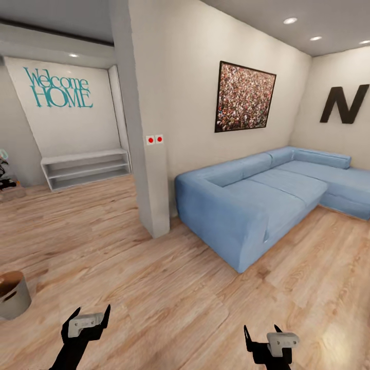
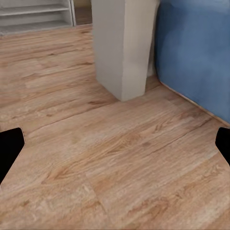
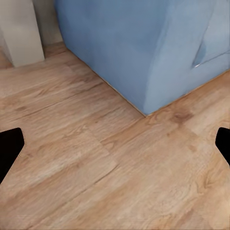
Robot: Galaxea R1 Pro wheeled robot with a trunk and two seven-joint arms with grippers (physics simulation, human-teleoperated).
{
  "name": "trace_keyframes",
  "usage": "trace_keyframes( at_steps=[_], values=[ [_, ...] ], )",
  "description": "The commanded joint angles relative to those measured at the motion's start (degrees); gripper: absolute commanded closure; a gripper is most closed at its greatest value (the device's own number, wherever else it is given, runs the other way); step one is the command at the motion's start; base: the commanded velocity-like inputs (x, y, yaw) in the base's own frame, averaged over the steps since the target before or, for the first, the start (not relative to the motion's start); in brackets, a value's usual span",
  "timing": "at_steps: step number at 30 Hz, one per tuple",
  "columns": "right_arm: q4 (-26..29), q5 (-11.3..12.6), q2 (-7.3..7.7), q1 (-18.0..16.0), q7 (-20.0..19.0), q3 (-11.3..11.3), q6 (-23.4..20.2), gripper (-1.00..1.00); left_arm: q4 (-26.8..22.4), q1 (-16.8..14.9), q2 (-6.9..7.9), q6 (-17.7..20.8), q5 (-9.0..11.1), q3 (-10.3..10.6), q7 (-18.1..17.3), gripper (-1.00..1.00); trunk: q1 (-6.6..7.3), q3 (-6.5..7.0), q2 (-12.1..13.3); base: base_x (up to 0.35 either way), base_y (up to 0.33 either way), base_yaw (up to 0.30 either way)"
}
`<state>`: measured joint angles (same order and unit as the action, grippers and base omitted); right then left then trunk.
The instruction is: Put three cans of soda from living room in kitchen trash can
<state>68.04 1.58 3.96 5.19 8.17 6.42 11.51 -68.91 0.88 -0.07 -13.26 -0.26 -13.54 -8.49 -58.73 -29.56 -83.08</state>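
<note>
- The left gripper (image 1: pixel 87 322) and the right gripper (image 1: pixel 267 336) hang low in front of the robot, both with the fingers spread wide and nothing between them. In each wrist view only wood floor (image 2: pixel 115 172) lies between the two dark fingertips.
- No soda can is visible from here. The blue sofa (image 1: pixel 267 195) stands ahead to the right and the white pillar (image 1: pixel 149 154) stands just beside its near armrest, so my guess is that the cans wait deeper in the living room.
- At the left edge of the head view a small round container (image 1: pixel 13 295) stands on the floor. It has a brown top and a grey side, and it is cut by the frame, so I cannot tell if it is the trash can.
- Risk: the sofa corner and the pillar are both near the path. A turn too tight could knock the base or an arm on them.
- Risk: taking that container for the right bin could end with cans in the wrong place.
- Risk: the low arms could scrape furniture while the robot drives.
</note>
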Motion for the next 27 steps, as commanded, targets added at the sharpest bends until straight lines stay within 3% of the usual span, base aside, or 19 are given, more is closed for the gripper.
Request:
trace_keyframes(
  at_steps=[1,9,27],
  values=[
    [0.0,0.0,0.0,0.0,0.0,0.0,0.0,-1.0,0.0,0.0,0.03,0.0,0.0,0.0,0.0,-1.0,0.0,0.0,0.0,0.244,-0.077,0.248],
    [-0.1,0.0,0.0,0.0,0.0,0.0,0.0,-1.0,0.0,0.0,0.07,0.0,0.0,0.0,0.0,-1.0,0.0,0.0,0.0,0.219,0.063,0.248],
    [-0.2,0.0,0.0,0.0,0.0,0.0,0.0,-1.0,0.0,0.0,0.06,0.0,0.0,0.0,0.0,-1.0,0.0,0.0,0.0,0.176,0.232,0.235]
  ],
)
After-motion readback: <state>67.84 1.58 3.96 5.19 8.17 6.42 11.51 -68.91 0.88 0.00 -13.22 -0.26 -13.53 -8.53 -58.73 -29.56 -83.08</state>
